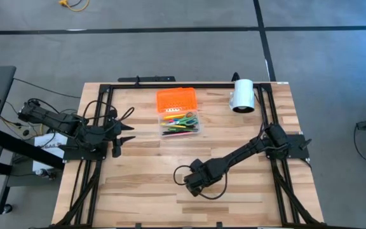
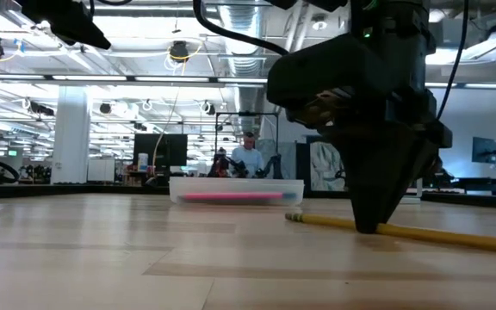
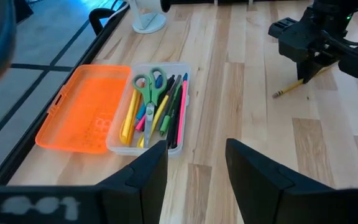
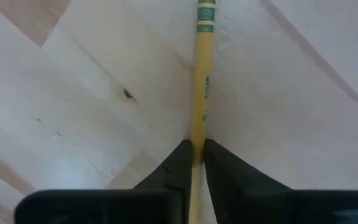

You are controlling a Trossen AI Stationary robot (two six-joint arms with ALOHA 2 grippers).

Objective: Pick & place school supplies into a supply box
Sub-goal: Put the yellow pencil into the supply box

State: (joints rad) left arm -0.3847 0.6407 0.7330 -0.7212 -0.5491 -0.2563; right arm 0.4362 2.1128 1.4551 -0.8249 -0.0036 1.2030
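Below centre in the high view, the right gripper [image 1: 194, 185] hides the yellow pencil [image 4: 201, 87] it pinches; the supply box [image 1: 180, 122] lies at upper centre, a white cylinder [image 1: 242, 95] to its right. Low view: the pencil's far end runs off frame right. Left wrist view: the left gripper [image 3: 197, 163] hangs spread near the box.

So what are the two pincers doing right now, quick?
Left pincer: open, empty, waiting at the table's left side.
Right pincer: closed on the yellow pencil, down on the table.
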